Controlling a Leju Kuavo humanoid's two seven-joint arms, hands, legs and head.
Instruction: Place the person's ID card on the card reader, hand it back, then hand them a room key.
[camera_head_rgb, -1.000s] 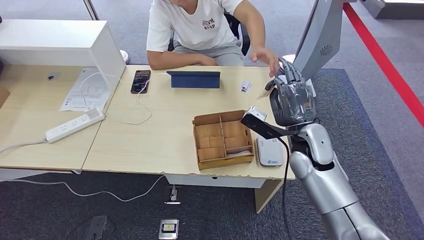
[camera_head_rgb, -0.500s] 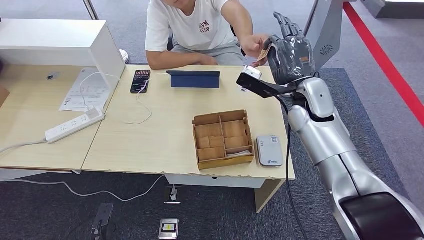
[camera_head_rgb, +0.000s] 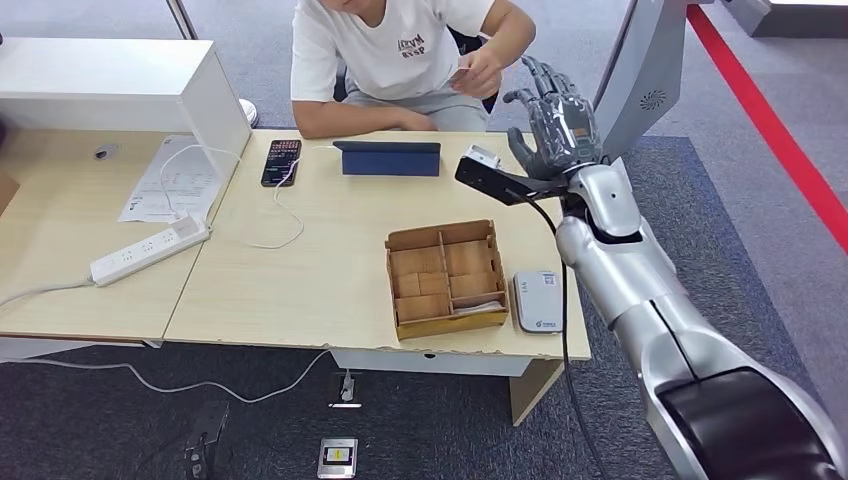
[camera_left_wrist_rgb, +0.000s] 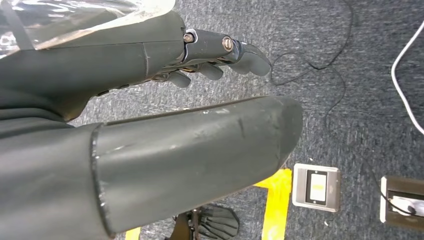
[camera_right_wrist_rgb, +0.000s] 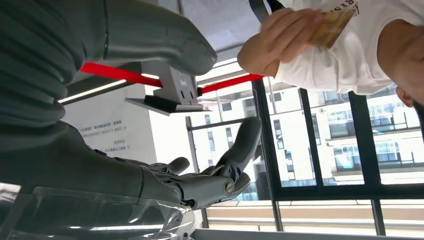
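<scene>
Right hand (camera_head_rgb: 553, 120) raised over the far right corner of the bench (camera_head_rgb: 320, 270), fingers (camera_head_rgb: 541, 75) spread apart, holding nothing. In the right wrist view the same hand (camera_right_wrist_rgb: 200, 182) is empty, palm open. ID card (camera_head_rgb: 460, 72) is in the person's hand (camera_head_rgb: 480, 72), near the robot's fingertips but apart from them; the person (camera_head_rgb: 390, 50) sits behind the bench's far edge.

Left hand (camera_left_wrist_rgb: 150, 125) hangs over the floor, fingers open and extended with nothing in them.

On the bench, counted:
- one card reader (camera_head_rgb: 538, 301), white, flat at the near right edge, nothing on it
- one wooden divided box (camera_head_rgb: 444, 277) just beside the reader, on its left; some pale flat pieces in a near compartment, too small to identify
- one dark blue tablet stand (camera_head_rgb: 387, 158) between the box and the person
- one phone (camera_head_rgb: 282, 161) with a white cable (camera_head_rgb: 285, 215) running from it
- one white power strip (camera_head_rgb: 150, 249) on the left
- one sheet of paper (camera_head_rgb: 165, 190) beneath its cable

A white cabinet (camera_head_rgb: 120, 85) stands at the far left. Bench top is light wood. Floor is grey carpet (camera_head_rgb: 450, 430) with a red stripe (camera_head_rgb: 770, 130) at the right and a floor socket (camera_head_rgb: 338, 458) under the near edge.
</scene>
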